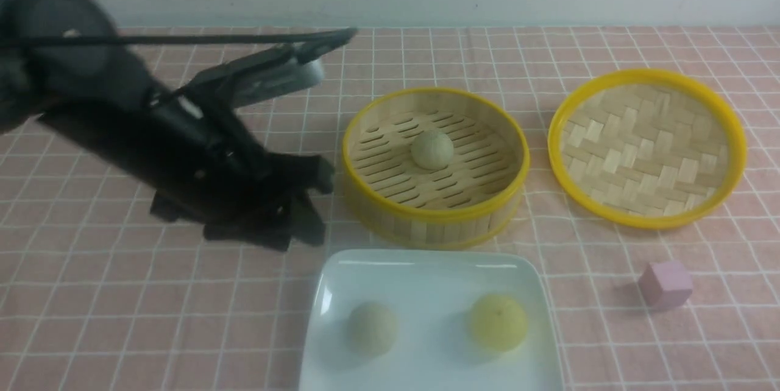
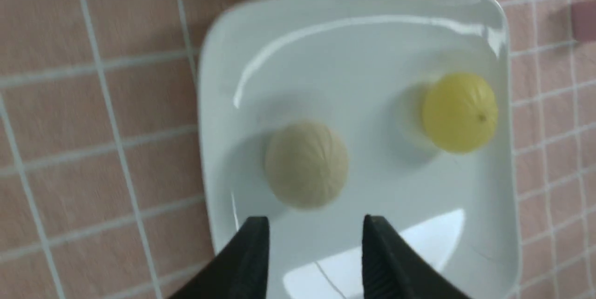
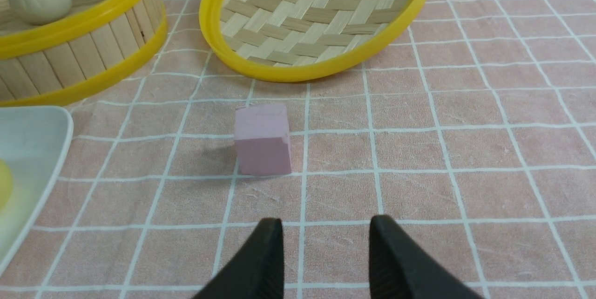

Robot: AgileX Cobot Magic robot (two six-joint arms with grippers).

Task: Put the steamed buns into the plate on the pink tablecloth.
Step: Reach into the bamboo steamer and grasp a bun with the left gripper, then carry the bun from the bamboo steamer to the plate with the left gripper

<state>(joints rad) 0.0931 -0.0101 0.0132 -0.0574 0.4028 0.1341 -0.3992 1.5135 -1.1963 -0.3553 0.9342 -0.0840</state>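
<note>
On the pink tablecloth (image 1: 122, 306) a white plate (image 1: 426, 278) holds one beige steamed bun (image 1: 372, 328) and the yellow bun (image 1: 499, 321). A second beige bun (image 1: 432, 148) lies in the bamboo steamer (image 1: 426, 218). My left gripper (image 1: 317, 205) is open and empty, hovering left of the steamer, just behind the plate's left corner. In the left wrist view its tips (image 2: 315, 220) frame the plate (image 2: 349, 57) near the beige bun (image 2: 306, 164); the yellow bun (image 2: 460, 112) lies apart. My right gripper (image 3: 326, 222) is open and empty over bare cloth.
The woven lid (image 1: 646, 147) lies upside down right of the steamer. A small pink-purple cube (image 1: 665, 283) sits right of the plate, just ahead of my right gripper (image 3: 263, 139). The right wrist view also shows the steamer (image 3: 93, 57) and lid (image 3: 316, 10).
</note>
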